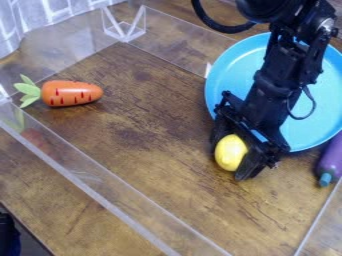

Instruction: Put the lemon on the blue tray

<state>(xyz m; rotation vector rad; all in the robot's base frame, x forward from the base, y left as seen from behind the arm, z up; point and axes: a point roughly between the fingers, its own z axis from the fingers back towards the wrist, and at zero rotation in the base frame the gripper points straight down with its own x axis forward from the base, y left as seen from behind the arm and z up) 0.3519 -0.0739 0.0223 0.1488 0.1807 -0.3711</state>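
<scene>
The lemon (231,152) is a small bright-yellow oval held just off the near-left rim of the blue tray (237,72). My gripper (242,150) reaches down from the upper right, its black fingers shut on the lemon from both sides. The lemon appears to sit at or slightly above the wooden tabletop; I cannot tell if it touches. The arm covers the tray's middle.
An orange carrot (70,94) with green leaves lies at the left. A purple eggplant (330,158) rests at the right edge beside the tray. Clear plastic walls (127,22) enclose the wooden work surface.
</scene>
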